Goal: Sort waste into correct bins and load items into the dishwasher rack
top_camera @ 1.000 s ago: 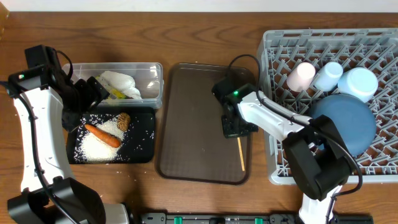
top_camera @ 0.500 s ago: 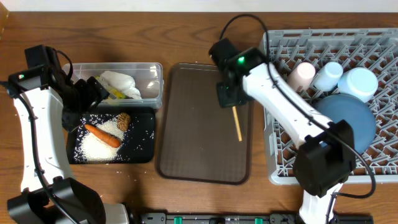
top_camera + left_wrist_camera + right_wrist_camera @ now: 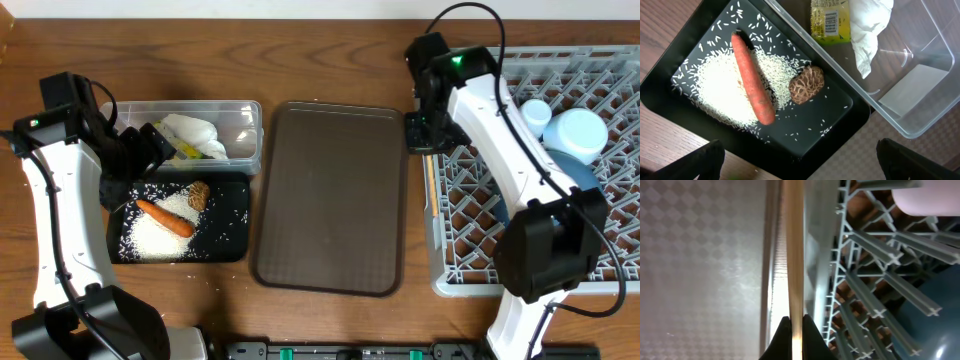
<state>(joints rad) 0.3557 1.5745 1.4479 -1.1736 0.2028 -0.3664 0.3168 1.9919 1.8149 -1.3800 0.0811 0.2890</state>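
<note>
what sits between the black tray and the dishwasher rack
The brown serving tray fills the stretch between the black tray and the dishwasher rack; the overhead view shows it.

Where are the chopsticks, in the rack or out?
Out. The shut right gripper pinches the chopsticks, which run along the rack's left rim beside the tray, not yet among the pegs.

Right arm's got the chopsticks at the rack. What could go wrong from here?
1. The chopsticks hang along the left wall of the rack, so a release here might drop them outside, beside the brown tray.
2. The rack floor is open lattice; thin sticks could slip through.
3. The right gripper pinches only one end, so they may swing or slide.
</note>
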